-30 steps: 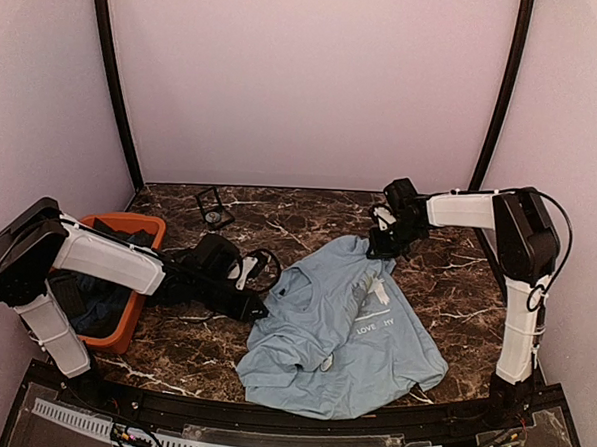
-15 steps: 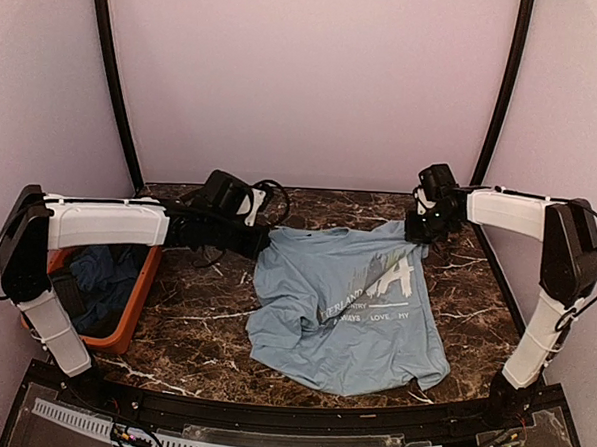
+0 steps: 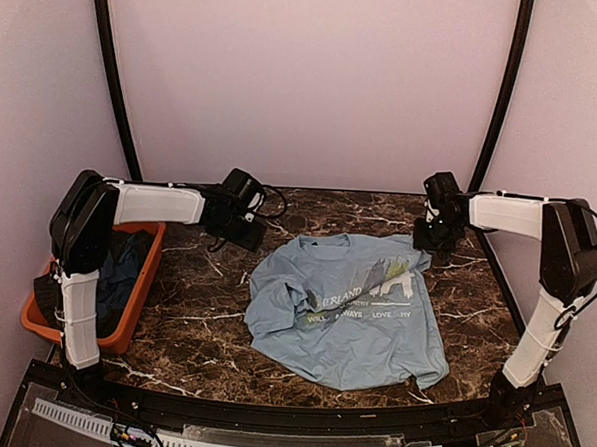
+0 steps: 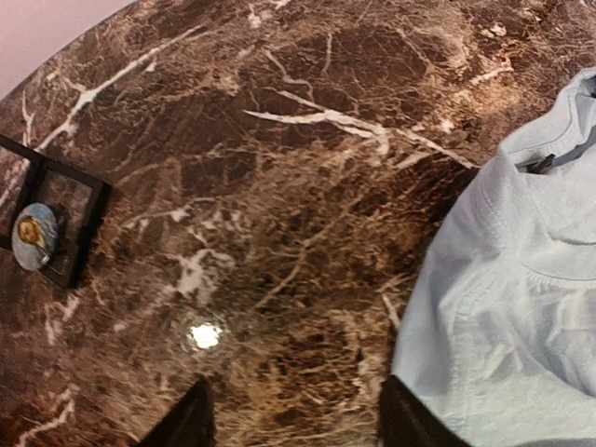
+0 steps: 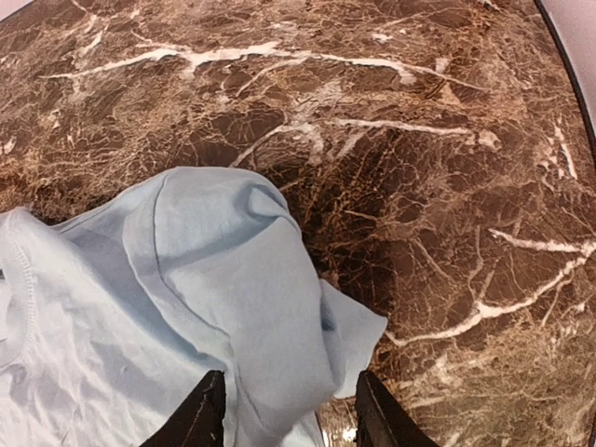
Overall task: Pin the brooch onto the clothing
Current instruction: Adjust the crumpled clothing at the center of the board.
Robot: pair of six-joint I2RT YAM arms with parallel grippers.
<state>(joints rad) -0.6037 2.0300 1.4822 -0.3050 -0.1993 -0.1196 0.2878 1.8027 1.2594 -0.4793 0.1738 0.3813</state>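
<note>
The clothing, a light blue T-shirt [image 3: 344, 316] with white lettering, lies spread on the marble table, collar toward the back. My left gripper [image 3: 250, 233] hovers off its back left corner. In the left wrist view it [image 4: 298, 424] is open over bare marble, the shirt's shoulder [image 4: 503, 307] beside its right finger. The brooch [image 4: 35, 236], a small round disc, rests on a black-framed case [image 4: 56, 223] at the far left. My right gripper [image 3: 426, 238] is at the back right sleeve; it [image 5: 289, 419] is open, with the sleeve fold [image 5: 242, 279] lying loose between its fingers.
An orange bin [image 3: 146, 276] holding darker blue garments [image 3: 121, 269] stands at the left edge beside the left arm's base. Two black poles rise at the back corners in front of the pink walls. Bare marble [image 5: 447, 168] stretches past the sleeve.
Both arms drew the crumpled shirt toward the back and spread it flat, lettering up. Both grippers then opened and let the cloth go, and the left one is now clear of it.
</note>
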